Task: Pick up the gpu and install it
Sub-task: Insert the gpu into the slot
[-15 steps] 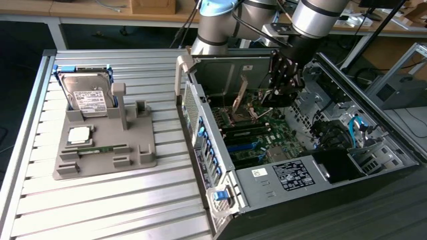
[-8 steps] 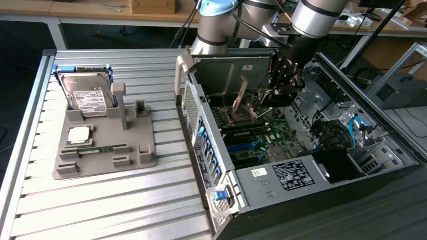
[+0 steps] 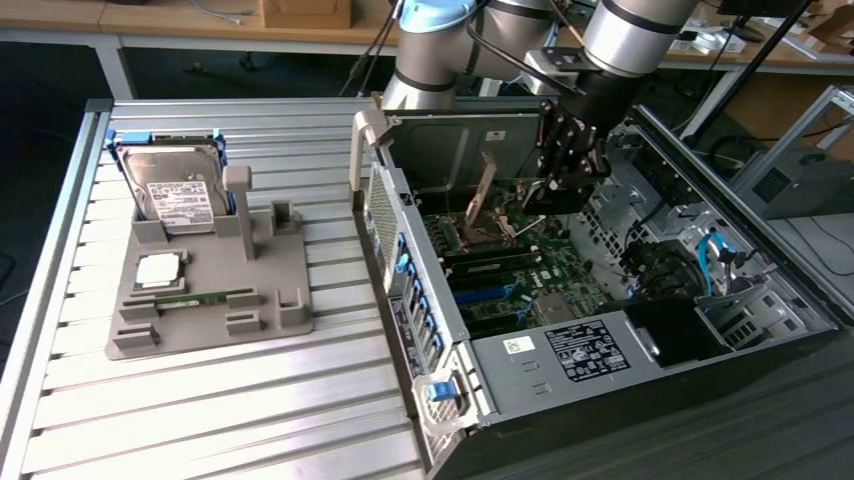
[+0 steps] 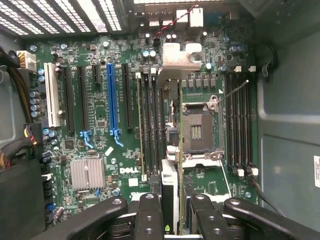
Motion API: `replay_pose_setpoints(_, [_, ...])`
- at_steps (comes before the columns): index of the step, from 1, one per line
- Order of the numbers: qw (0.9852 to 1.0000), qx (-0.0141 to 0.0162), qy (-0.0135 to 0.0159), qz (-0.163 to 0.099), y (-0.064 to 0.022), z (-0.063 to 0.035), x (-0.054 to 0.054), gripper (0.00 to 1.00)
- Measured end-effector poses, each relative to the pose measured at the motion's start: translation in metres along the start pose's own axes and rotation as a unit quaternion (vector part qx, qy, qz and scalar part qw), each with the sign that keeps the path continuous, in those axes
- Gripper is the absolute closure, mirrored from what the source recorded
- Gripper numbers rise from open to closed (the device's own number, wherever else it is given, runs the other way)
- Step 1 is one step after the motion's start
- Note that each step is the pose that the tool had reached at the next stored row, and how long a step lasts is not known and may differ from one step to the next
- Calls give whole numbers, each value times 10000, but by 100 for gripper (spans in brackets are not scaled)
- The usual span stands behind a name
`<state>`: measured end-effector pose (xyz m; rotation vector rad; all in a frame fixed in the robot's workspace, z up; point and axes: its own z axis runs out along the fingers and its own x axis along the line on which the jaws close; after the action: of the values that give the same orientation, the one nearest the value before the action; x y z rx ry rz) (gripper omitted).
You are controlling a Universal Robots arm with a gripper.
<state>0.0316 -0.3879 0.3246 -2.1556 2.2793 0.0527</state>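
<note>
A slatted metal table (image 3: 200,400) carried an open computer case (image 3: 534,385), with wooden desks (image 3: 160,15) behind. The board (image 4: 100,117) inside read "DELL"; the case's label (image 3: 581,350) was too small to read. The hand (image 4: 175,207) was clenched on the graphics card (image 4: 180,125), held edge-on over the board, its long axis parallel to the memory slots (image 4: 150,125).

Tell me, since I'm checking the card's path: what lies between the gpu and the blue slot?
In the wrist view, long black slots lie between the gpu and the blue slot.
</note>
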Motion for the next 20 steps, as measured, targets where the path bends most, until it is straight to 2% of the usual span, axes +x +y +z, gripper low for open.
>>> replay_pose_setpoints(20, [9997,-6,4,-232,0,7,1,73])
